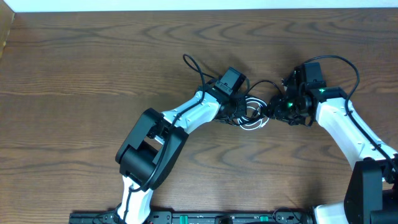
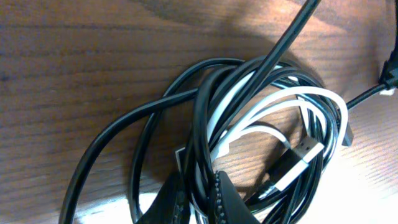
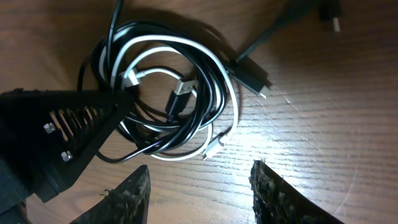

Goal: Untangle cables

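**Cable bundle on tabletop, held at one side**

Left claw (image 2: 198, 186): nearest item in the left wrist view, at 6 o'clock of the frame. Its jaws are together, clamped on strands of the black cable (image 2: 118, 130) where the loops crowd. A sliver of white shows in the same pinch, and whether it is gripped too cannot be told.

Black cable: several overlapping loops lying on the wood, with one wide loop swinging out toward 9 o'clock.

White cable (image 2: 292, 93): coiled inside and through the black loops, and the two remain interlaced. A silver plug end (image 2: 300, 157) lies within the coil at 4 o'clock.

Right claw (image 3: 202, 186): jaws apart with only bare wood between them. It sits at 6 o'clock of the bundle in its own view, near the outermost white loop but not touching it. A small white plug tip (image 3: 211, 147) lies just beyond it, at 12 o'clock.

Tabletop (image 1: 74, 74): dark wood grain. From overhead the bundle lies a little toward 3 o'clock of centre, between the two claws, with the left at its 9 o'clock and the right at its 3 o'clock.
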